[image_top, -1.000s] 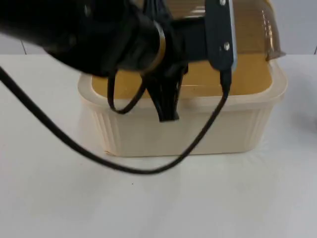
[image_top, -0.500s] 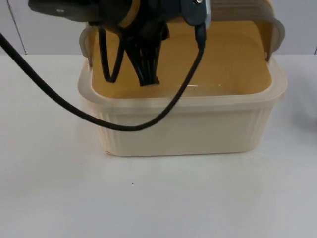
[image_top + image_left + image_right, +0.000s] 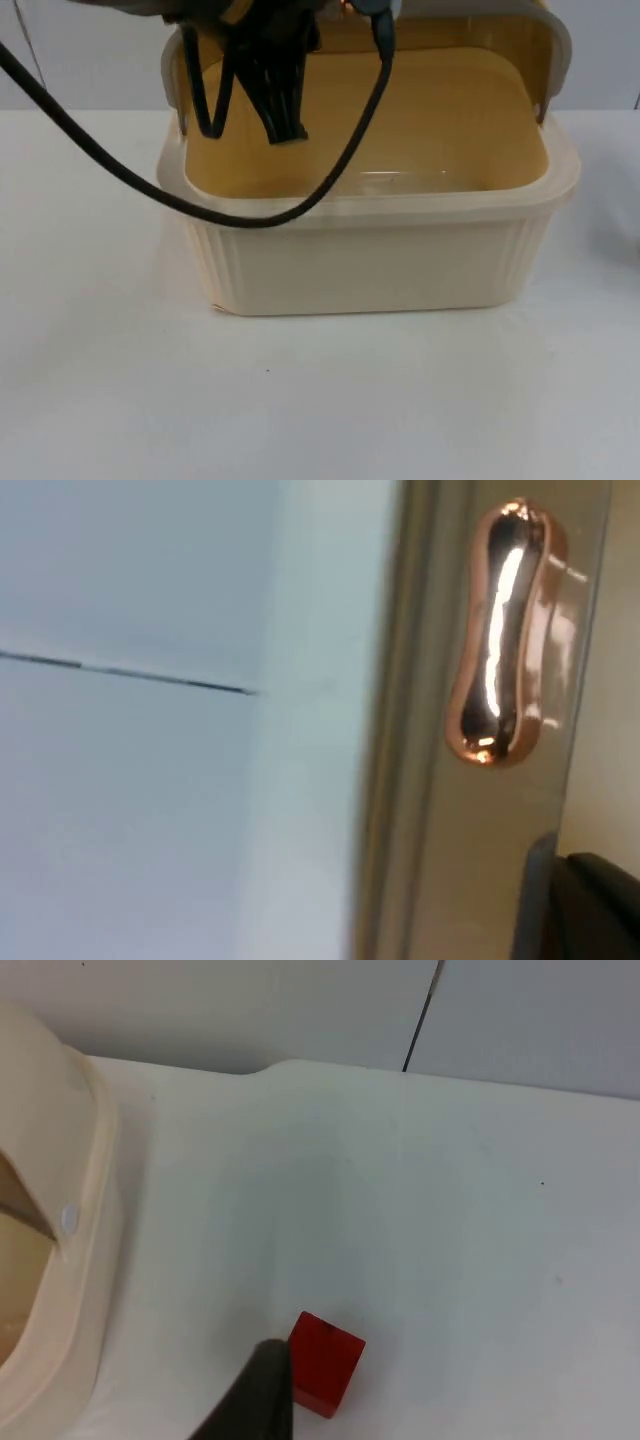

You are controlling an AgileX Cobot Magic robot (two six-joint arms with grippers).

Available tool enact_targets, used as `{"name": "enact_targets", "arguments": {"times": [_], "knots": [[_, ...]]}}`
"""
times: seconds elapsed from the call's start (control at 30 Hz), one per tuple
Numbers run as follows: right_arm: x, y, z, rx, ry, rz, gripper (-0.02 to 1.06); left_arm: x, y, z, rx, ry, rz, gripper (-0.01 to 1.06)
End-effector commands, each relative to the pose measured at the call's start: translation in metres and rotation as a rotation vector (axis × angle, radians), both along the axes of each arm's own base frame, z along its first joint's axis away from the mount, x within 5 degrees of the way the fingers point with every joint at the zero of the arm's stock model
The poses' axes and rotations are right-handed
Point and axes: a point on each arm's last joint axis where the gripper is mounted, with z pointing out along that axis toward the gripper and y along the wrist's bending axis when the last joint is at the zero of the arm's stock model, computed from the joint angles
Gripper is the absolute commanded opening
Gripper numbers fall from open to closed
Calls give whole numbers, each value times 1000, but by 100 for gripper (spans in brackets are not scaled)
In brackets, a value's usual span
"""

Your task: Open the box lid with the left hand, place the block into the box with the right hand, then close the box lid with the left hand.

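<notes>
The box point(image 3: 370, 270) stands open, lid point(image 3: 553, 50) raised. The left gripper point(image 3: 283, 128) hangs above the interior; finger state cannot be determined. The right gripper point(image 3: 250, 1400), state indeterminable, is near the red block point(image 3: 325, 1362).

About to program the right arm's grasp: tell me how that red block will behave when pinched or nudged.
The red block looks rigid, with flat faces, so it should slide rather than roll on the white table. It looks small and probably light, so a nudge from the nearby right gripper fingertip could shift it.
</notes>
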Motion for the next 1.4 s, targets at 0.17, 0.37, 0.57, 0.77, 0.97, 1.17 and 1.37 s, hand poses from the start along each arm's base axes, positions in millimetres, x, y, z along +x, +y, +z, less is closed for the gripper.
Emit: {"name": "enact_targets", "arguments": {"times": [0.17, 0.37, 0.57, 0.77, 0.97, 1.17, 1.37], "knots": [[-3, 1, 3, -7, -5, 7, 100, 5, -2, 17, -62, -21, 38, 0], [-3, 1, 3, -7, -5, 7, 100, -3, -1, 25, -134, 41, 123, 0], [-3, 1, 3, -6, -7, 8, 100, -30, -5, 49, -161, 100, 99, 0], [-3, 1, 3, -5, -7, 8, 100, -53, 11, 103, -343, 28, 87, 0], [-3, 2, 3, 14, -6, 9, 100, -67, 55, 160, -703, -56, 194, 0], [-3, 3, 3, 24, -6, 10, 100, -57, 132, 178, -1149, -18, 571, 0], [-3, 4, 3, 41, -5, 11, 100, -49, 196, 167, -1138, -48, 878, 0]]}}
